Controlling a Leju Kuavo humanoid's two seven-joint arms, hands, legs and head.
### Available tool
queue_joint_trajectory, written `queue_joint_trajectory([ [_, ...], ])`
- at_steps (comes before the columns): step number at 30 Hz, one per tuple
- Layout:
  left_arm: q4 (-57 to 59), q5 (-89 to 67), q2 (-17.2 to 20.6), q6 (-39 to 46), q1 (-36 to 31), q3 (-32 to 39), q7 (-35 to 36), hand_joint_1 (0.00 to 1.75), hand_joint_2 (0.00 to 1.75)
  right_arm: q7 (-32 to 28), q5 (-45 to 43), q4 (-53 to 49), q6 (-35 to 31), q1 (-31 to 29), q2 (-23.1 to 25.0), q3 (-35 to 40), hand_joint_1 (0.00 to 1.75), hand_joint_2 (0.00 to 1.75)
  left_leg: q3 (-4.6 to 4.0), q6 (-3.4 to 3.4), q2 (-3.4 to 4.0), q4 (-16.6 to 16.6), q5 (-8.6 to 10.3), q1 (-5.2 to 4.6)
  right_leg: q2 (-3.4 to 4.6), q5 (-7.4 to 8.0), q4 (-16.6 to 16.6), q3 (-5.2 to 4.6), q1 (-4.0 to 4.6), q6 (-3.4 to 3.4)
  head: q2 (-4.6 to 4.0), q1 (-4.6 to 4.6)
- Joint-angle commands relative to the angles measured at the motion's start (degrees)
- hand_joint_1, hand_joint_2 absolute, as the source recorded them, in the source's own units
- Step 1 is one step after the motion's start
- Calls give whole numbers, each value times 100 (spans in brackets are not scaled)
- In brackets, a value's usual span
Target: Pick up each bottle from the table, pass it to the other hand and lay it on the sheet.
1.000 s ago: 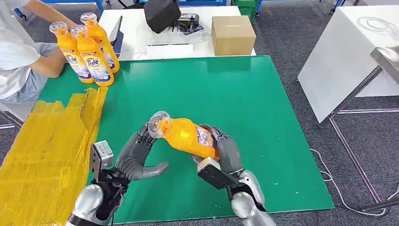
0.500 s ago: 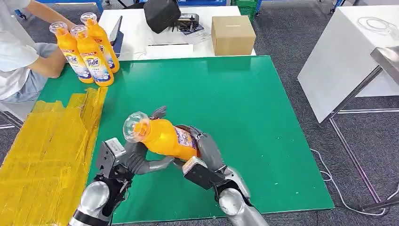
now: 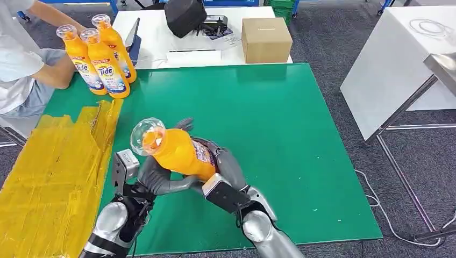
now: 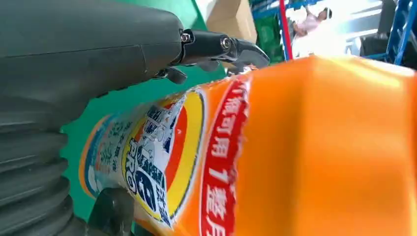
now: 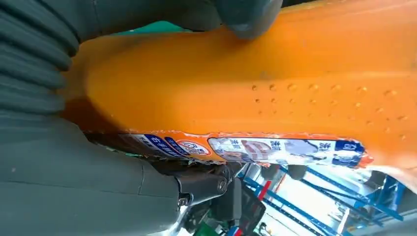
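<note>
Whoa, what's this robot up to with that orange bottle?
It is passing an orange bottle from one hand to the other above the green mat. The right hand grips the body while the left hand closes under it. Three more bottles stand at the far corner beside a seated person; the yellow sheet lies alongside.

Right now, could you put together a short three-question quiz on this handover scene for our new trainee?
1. True or false: the bottle in the hands already lies on the yellow sheet.
2. How many bottles stand upright at the far corner of the green mat?
3. Multiple choice: which hands are on the raised bottle? A) left hand alone; B) right hand alone; C) both.

Key
1. False: it is held above the mat, its clear cap towards the sheet.
2. Three.
3. C: the right hand's fingers wrap its base end, and the left hand cups it nearer the neck.
</note>
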Motion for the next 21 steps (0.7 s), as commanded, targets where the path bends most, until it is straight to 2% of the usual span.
queue_joint_trajectory([
  [1, 509, 396, -50, -183, -269, 227, 95, 0, 175, -22, -42, 347, -12, -323, -113, 302, 175, 175, 20, -2, 10, 0, -5, 11, -2, 0, -11, 26, 14, -15, 0, 0],
  [8, 243, 1222, -78, -316, -260, 366, 148, 0, 175, -34, -99, 602, -71, -359, -77, 374, 175, 175, 15, -2, 9, -1, -5, 7, 0, -2, -7, 19, 9, -10, 0, -2],
  [21, -61, 979, -13, 22, -210, 297, -41, 0, 175, -54, -124, 746, -164, -319, -102, 355, 175, 175, 10, -2, 4, -1, -3, 7, -3, 0, -7, 15, 8, -8, 0, 0],
])
